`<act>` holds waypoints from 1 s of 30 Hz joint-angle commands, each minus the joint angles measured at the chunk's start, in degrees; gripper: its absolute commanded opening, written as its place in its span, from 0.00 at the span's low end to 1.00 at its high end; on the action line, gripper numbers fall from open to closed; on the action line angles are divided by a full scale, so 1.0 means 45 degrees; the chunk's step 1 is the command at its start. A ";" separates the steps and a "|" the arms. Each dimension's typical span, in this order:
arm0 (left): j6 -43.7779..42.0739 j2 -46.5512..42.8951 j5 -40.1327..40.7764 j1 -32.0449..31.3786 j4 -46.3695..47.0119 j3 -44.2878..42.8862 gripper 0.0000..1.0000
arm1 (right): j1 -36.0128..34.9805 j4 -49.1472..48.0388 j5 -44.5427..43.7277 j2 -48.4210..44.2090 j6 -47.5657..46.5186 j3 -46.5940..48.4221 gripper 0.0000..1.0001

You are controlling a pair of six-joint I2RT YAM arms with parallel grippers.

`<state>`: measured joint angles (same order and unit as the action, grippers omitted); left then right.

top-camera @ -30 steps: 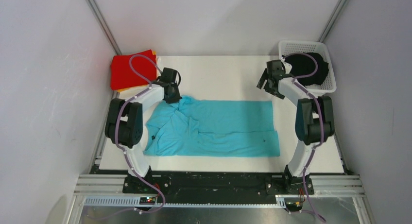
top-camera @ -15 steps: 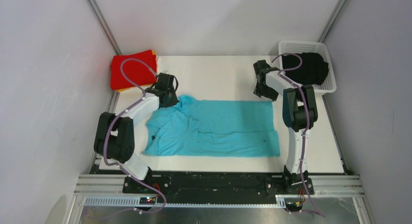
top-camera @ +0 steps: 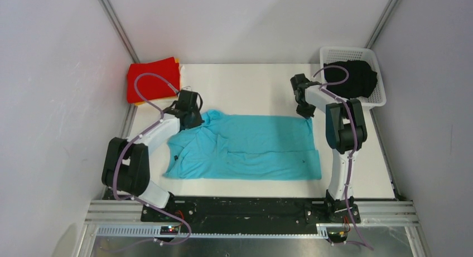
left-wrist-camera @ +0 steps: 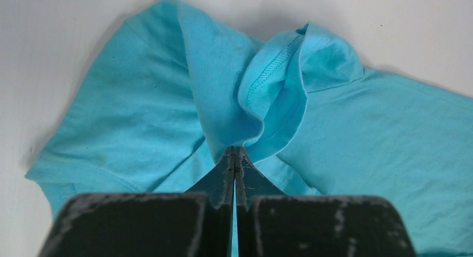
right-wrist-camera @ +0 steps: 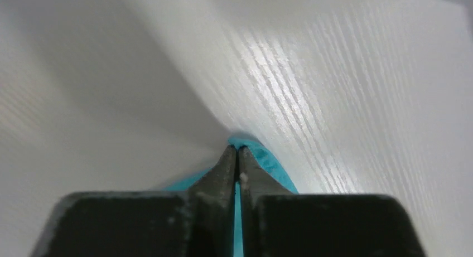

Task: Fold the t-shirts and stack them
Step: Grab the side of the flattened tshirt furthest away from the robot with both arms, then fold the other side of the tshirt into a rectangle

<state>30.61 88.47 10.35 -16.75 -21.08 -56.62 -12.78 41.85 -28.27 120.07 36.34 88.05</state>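
Shirt (top-camera: 251, 148) flat at centre of tabletop (top-camera: 245, 90), long axis left–right, collar toward left edge, hem toward right edge. Left gripper (left-wrist-camera: 235, 152) fingers clamped on bunched fold by collar. Right gripper (right-wrist-camera: 238, 151) fingers pinched together on far hem corner.

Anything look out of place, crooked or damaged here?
Mostly tidy. The turquoise shirt is rumpled at its collar, which is bunched into folds where the left gripper pinches it. Its right edge is stepped: the near layer sticks out past the far one. Nothing looks spilled or damaged.
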 commanded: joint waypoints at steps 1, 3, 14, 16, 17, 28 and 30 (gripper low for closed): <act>0.0299 -0.1225 0.0374 -0.0100 0.0327 0.0464 0.00 | -0.0253 -0.0132 -0.0512 -0.0907 0.0330 -0.0556 0.00; 0.0365 -0.1574 0.0371 -0.0090 0.0348 0.0726 0.00 | -0.0421 -0.0355 -0.0748 -0.1356 0.0283 -0.0733 0.00; 0.0815 -0.4727 -0.0048 -0.0168 0.0281 0.2863 0.00 | -0.1316 -0.0592 -0.1486 -0.4183 0.0200 -0.2617 0.00; 0.0961 -0.5700 -0.0087 -0.0203 0.0150 0.3467 0.00 | -0.1518 -0.0415 -0.1739 -0.4666 0.0306 -0.3100 0.00; 0.1015 -0.6049 -0.0100 -0.0213 0.0074 0.3650 0.00 | -0.1586 -0.0336 -0.1840 -0.4834 0.0417 -0.3390 0.00; 0.2524 -1.0551 0.0608 -0.1100 -0.2826 0.5212 0.00 | -0.2064 0.0270 -0.1858 -0.8195 0.0888 -0.5857 0.00; 0.2759 -1.1182 0.1127 -0.1196 -0.3700 0.5094 0.00 | -0.2112 0.0205 -0.1754 -0.8661 0.0714 -0.6078 0.00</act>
<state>39.24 42.39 11.20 -20.95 -30.11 -33.01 -21.69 42.41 -34.52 85.93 38.81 62.48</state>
